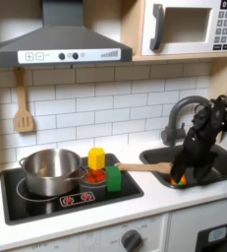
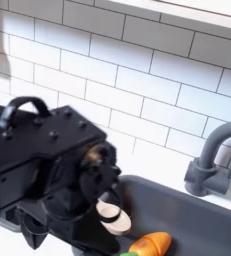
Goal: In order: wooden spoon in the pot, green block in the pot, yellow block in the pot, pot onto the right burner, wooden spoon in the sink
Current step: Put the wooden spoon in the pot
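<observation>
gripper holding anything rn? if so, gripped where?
No, nothing. The gripper is open near the wooden spoon's bowl end, over the sink; the handle points toward the cooktop. The second exterior view shows the bowl at the fingers.

Pot (image 1: pixel 51 170) on left burner in first exterior view. Two blocks (image 1: pixel 96 157) on right burner (image 1: pixel 97 177). Wooden spoon (image 1: pixel 149 167) lies between cooktop and sink (image 1: pixel 219 169). Gripper (image 1: pixel 187 165) over sink.
</observation>
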`<action>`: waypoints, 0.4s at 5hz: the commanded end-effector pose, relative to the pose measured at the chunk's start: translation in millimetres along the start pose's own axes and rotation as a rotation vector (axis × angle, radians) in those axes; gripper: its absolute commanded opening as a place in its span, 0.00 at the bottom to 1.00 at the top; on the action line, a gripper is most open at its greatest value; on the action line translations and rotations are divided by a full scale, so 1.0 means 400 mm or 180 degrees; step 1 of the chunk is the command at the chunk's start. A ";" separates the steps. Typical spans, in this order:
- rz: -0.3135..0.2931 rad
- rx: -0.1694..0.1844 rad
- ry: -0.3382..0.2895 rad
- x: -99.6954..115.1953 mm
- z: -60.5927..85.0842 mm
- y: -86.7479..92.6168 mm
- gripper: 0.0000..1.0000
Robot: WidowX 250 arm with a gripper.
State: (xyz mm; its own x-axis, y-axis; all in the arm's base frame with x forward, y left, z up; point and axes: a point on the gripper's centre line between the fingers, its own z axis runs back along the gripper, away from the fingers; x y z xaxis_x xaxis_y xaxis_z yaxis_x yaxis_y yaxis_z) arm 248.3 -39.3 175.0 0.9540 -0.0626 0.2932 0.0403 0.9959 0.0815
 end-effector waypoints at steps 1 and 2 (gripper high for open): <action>-0.0204 -0.0416 -0.0172 0.032 -0.070 0.003 1.00; -0.0304 -0.0549 -0.0299 0.053 -0.081 0.000 1.00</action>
State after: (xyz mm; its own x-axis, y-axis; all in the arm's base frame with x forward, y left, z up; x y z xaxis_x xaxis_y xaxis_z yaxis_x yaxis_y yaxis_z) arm 277.2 -39.5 150.8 0.9126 -0.1534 0.3789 0.1852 0.9815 -0.0487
